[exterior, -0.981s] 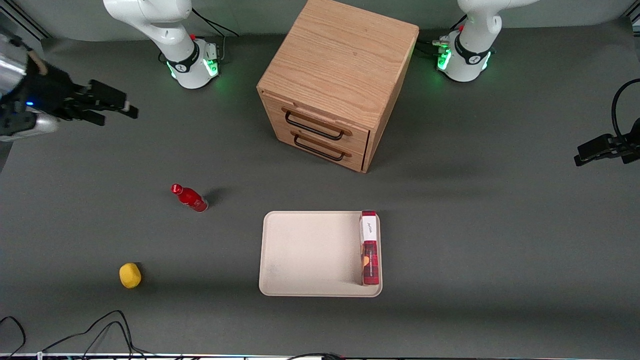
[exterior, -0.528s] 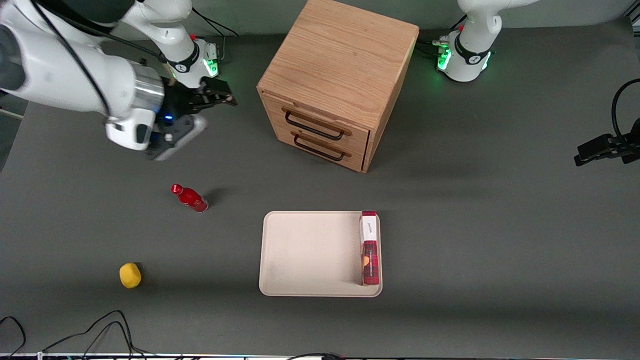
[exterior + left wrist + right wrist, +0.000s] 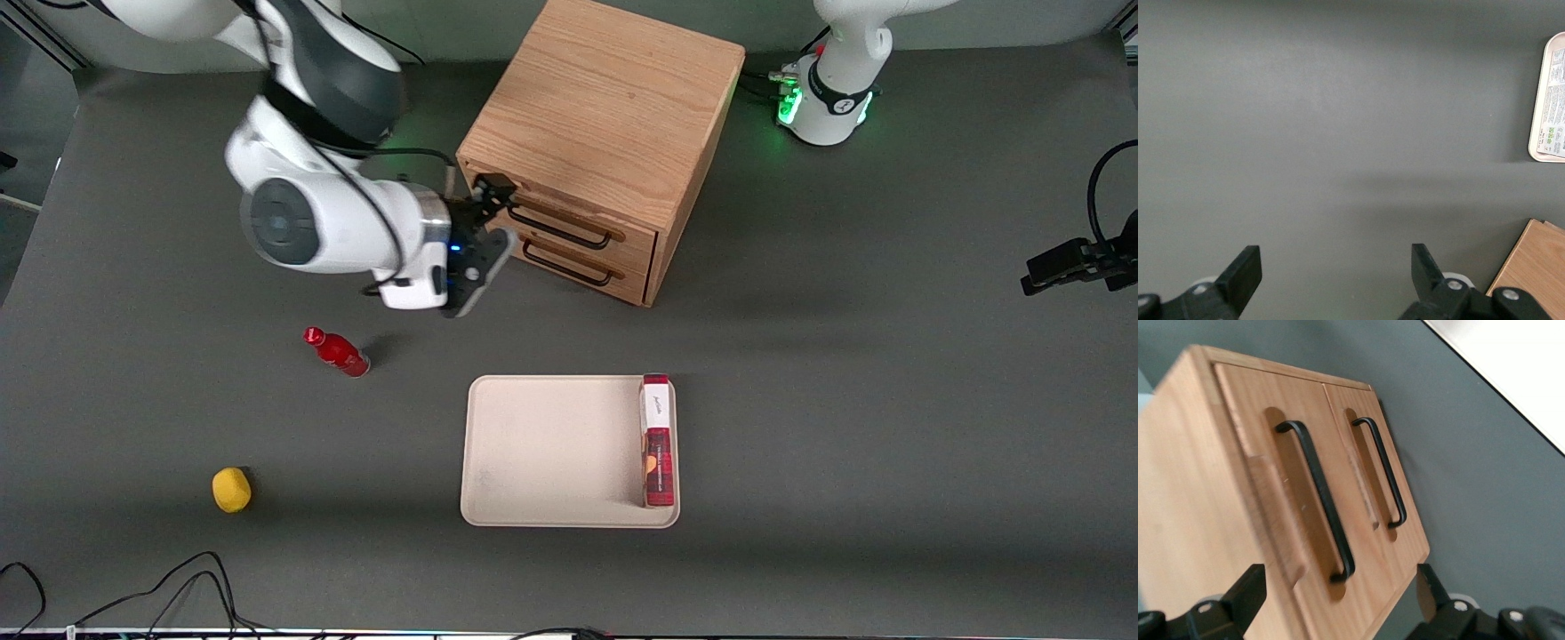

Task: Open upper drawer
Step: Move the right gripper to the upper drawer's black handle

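One box [image 3: 657, 441] stands in the tray [image 3: 551, 449]; gripper [image 3: 489, 197] beside upper drawer [image 3: 569, 216].

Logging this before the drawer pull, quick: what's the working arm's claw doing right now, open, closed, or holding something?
Right claw: open, holding nothing, in front of the upper drawer near the end of its black handle, not touching it.

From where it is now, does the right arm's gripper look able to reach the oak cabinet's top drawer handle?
Probably yes: the open gripper sits just before the upper drawer's thin black wire handle, with nothing between.
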Robot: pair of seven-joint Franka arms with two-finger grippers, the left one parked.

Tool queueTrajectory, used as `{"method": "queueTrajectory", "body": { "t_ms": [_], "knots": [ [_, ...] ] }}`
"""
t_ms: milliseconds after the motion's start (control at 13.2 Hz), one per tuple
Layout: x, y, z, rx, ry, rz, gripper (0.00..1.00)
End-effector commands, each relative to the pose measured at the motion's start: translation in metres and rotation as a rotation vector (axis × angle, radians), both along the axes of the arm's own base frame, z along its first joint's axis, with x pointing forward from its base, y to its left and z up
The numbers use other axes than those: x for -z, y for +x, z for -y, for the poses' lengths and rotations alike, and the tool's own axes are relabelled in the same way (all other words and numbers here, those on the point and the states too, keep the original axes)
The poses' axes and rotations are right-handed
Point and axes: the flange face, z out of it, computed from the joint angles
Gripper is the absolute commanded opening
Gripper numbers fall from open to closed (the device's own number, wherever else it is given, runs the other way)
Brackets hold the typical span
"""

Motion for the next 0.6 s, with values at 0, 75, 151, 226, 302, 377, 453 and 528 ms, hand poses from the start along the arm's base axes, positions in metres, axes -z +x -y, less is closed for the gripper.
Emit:
{"method": "queueTrajectory", "body": {
  "t_ms": [0, 75, 151, 226, 302, 377, 453, 528],
  "knots": [
    [0.036, 0.006, -0.012, -0.051, -0.012, 0.024, 1.00],
    [0.045, 0.003, -0.016, -0.062, -0.015, 0.023, 1.00],
    [0.051, -0.001, -0.020, -0.064, -0.011, 0.024, 1.00],
    [0.056, -0.003, -0.022, -0.062, -0.010, 0.027, 1.00],
    [0.062, -0.005, -0.024, -0.059, -0.008, 0.028, 1.00],
    [0.064, -0.006, -0.024, -0.059, -0.009, 0.027, 1.00],
    [0.064, -0.008, -0.026, -0.063, -0.009, 0.027, 1.00],
    [0.065, -0.015, -0.031, -0.077, -0.005, 0.020, 1.00]
  ]
}}
